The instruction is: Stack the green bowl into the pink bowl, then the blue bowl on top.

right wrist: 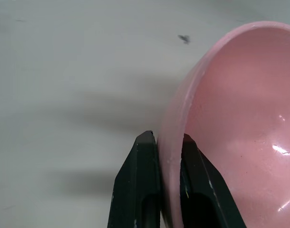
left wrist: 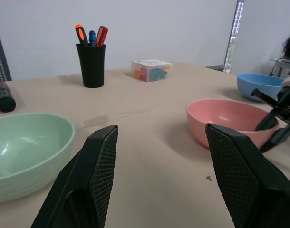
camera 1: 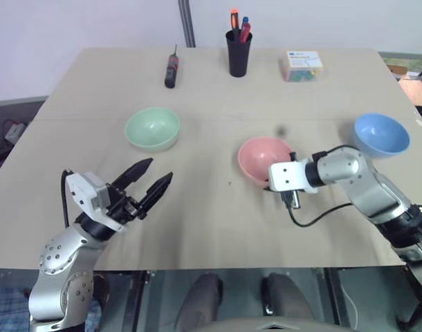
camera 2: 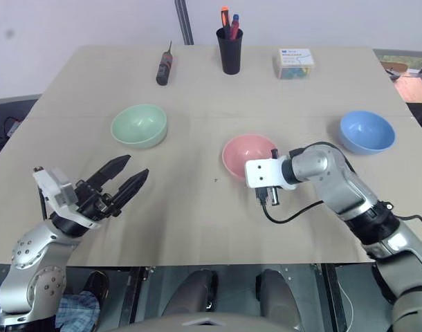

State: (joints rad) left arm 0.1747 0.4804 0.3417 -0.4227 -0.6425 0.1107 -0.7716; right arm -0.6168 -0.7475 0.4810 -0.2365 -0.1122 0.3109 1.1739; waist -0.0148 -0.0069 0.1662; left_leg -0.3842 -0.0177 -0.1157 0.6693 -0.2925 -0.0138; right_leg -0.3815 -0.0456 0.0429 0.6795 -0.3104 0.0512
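The pink bowl [camera 1: 259, 155] sits right of the table's middle. My right gripper [right wrist: 166, 137] is shut on its near rim, one finger inside the bowl and one outside. The green bowl [camera 1: 152, 128] rests upright to the left of the pink bowl and a little farther back. Near the table's right edge stands the blue bowl [camera 1: 381, 134], upright and untouched. My left gripper [camera 1: 160, 168] hovers open over the front left of the table with nothing between its fingers, pointing toward the bowls, short of the green one.
Along the far edge of the table [camera 1: 218, 228] lie a black-and-red screwdriver [camera 1: 171, 70], a black cup of pens [camera 1: 239, 54] and a small clear box of coloured bits [camera 1: 301, 66]. A black cable loops from my right wrist over the table.
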